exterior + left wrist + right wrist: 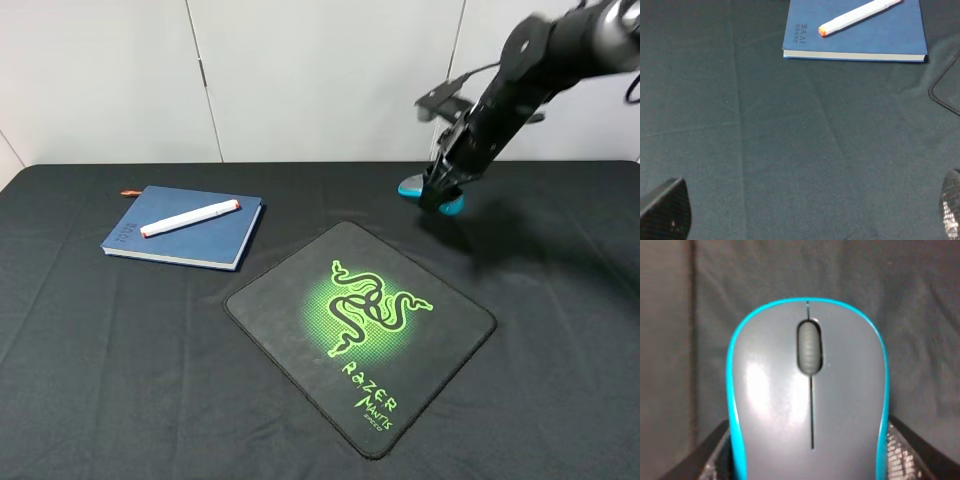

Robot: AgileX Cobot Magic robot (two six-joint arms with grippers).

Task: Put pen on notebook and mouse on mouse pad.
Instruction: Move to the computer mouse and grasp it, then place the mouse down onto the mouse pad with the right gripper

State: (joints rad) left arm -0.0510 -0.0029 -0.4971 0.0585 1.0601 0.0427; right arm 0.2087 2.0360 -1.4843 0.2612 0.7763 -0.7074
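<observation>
Mouse pad (285,315) lies skewed, one corner nearest camera, its logo face up; wide black tablecloth (110,380) runs round all its edges. Left gripper (807,212) hangs over cloth left of mouse pad, fingers (665,210) wide apart. Notebook (200,240) lies flat beyond mouse pad's left corner, close but apart; pen (190,218) rests diagonally on its cover. Mouse (790,390) hangs beyond mouse pad's far right edge, off it, right gripper (436,198) clamped on its blue sides; lifted off the cloth. White panelled wall (320,70) stands behind mouse pad.
</observation>
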